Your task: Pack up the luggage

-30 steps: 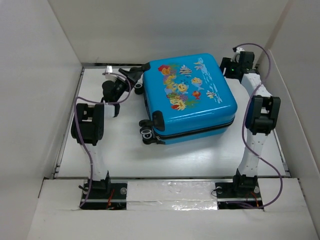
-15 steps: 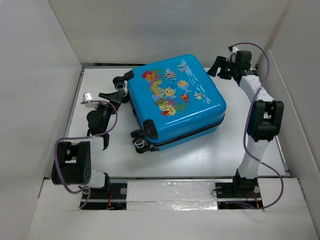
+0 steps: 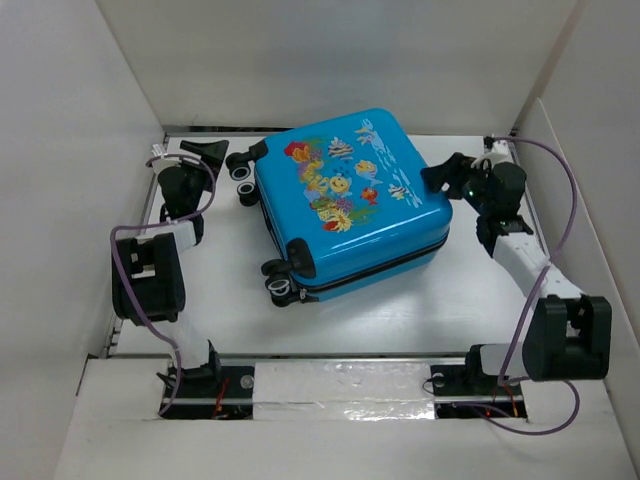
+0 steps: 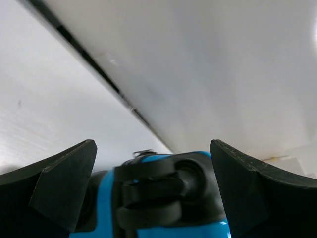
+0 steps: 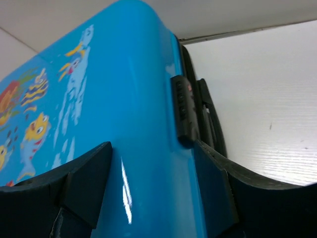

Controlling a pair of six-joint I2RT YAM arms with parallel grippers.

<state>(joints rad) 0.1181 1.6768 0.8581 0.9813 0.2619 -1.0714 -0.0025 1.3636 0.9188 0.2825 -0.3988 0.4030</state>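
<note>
The luggage [image 3: 350, 200] is a bright blue hard-shell suitcase with fish print. It lies flat and closed on the white table [image 3: 400, 310], with its black wheels [image 3: 240, 168] toward the left. My left gripper [image 3: 205, 150] is open at the far left corner, pointing at a wheel [image 4: 158, 183] that shows just beyond its fingertips [image 4: 151, 148]. My right gripper [image 3: 440, 180] is open at the suitcase's right edge. Its jaws [image 5: 152, 146] straddle the blue shell [image 5: 124, 99] beside the black combination lock [image 5: 182, 106].
White walls [image 3: 120, 130] close in the table on the left, back and right. A dark gap [image 4: 99, 74] runs where the back wall meets the table. A raised white ledge with tape [image 3: 340, 385] lies at the near edge between the arm bases.
The suitcase slid left and turned a little, then stayed still. My left gripper drew back to the far left corner. My right gripper came from the far right corner onto the suitcase's right edge.
</note>
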